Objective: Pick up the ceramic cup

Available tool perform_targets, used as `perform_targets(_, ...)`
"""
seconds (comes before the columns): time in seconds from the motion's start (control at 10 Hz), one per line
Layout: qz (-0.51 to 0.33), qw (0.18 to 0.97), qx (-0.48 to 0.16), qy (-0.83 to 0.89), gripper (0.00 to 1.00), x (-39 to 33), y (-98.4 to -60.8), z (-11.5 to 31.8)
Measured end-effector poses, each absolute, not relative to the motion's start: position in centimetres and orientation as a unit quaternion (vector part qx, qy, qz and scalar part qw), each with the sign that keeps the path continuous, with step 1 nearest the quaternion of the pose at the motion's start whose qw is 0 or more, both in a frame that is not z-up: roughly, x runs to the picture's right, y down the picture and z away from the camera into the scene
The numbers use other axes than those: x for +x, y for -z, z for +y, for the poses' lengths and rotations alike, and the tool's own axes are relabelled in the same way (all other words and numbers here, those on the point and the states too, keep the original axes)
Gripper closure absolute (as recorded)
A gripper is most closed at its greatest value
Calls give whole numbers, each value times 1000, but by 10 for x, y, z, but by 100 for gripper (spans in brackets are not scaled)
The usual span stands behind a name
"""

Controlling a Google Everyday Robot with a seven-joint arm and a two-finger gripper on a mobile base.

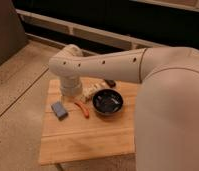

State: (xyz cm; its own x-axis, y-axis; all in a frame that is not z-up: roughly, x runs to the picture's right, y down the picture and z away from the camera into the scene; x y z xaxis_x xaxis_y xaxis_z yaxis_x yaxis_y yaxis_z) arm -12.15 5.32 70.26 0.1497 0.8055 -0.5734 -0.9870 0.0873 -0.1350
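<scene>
My white arm reaches from the right across a wooden table [88, 140]. Its wrist points straight down at the table's back left, and the gripper [71, 94] sits at its lower end, well above the wood. The wrist hides the spot under it. A small cream-white shape [89, 92] shows just to the right of the gripper, between it and the black bowl [107, 102]. I cannot tell whether this is the ceramic cup.
A flat grey-blue block [59, 110] lies left of the gripper. A thin orange object [83, 109] lies in front of it. A small dark object [110, 83] sits behind the bowl. A speckled floor surrounds the table.
</scene>
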Motion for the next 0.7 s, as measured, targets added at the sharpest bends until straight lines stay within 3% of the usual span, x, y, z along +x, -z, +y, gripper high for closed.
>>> perform_targets(0.7,146,832,-111,-523,35,-125,-662,45)
